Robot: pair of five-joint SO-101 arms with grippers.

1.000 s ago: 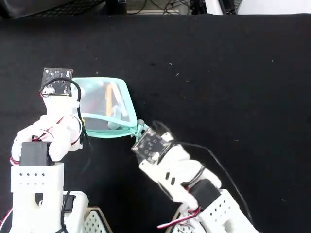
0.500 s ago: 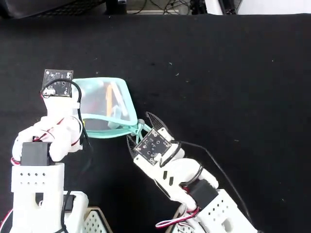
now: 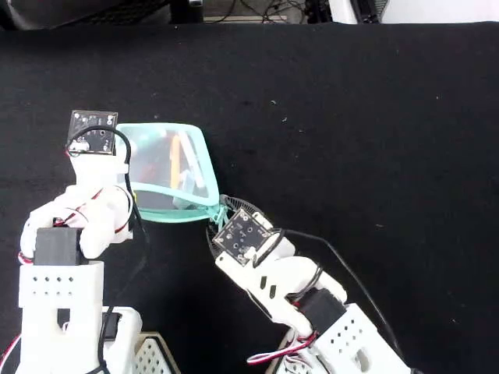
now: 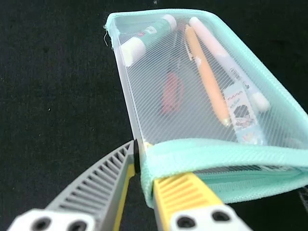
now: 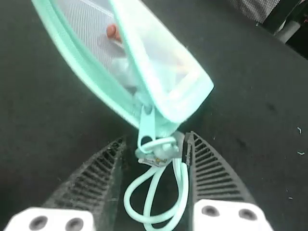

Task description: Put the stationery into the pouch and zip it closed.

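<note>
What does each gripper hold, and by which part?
The left gripper holds the pouch by one end of its zipper edge. The right gripper holds nothing, open around the zipper pull.

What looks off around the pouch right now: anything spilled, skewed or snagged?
Nothing has spilled: the stationery sits inside the pouch. The pouch isn't lying flat, though. The left gripper pinches one end, and the pouch sits tilted. The right gripper is open around the zipper pull, not gripping it.
</note>
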